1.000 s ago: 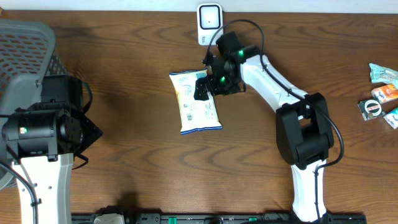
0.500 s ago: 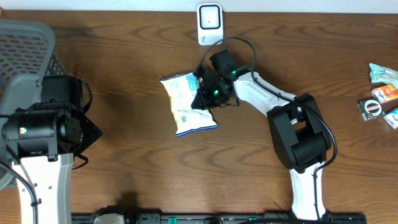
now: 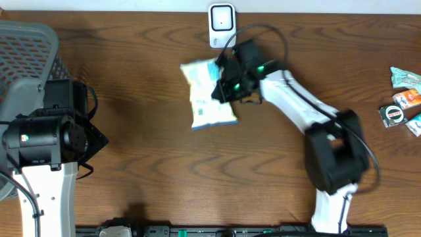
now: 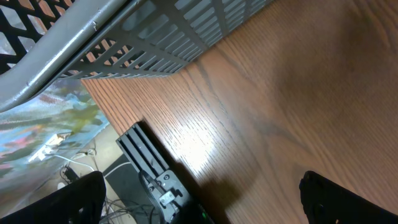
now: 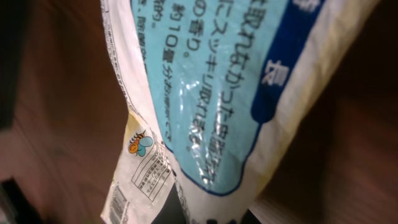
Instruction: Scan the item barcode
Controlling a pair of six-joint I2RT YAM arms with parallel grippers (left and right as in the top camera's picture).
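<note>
The item is a white and blue bag of cleaning wipes, blurred, hanging just below and to the left of the white scanner (image 3: 222, 25) at the table's far edge. My right gripper (image 3: 223, 87) is shut on the bag's right edge. In the right wrist view the bag (image 5: 224, 93) fills the frame, its barcode (image 5: 121, 202) shows at the lower left corner, and my right gripper (image 5: 205, 214) pinches the bag's lower edge. My left gripper (image 4: 205, 208) is open over bare wood, holding nothing.
A grey mesh basket (image 3: 26, 39) stands at the far left beside the left arm (image 3: 46, 135); its wall (image 4: 155, 37) shows in the left wrist view. Several small packets (image 3: 404, 99) lie at the right edge.
The right gripper closed on the bag, swung it down and left, then carried it back up and right toward the scanner. The left arm has not moved.
</note>
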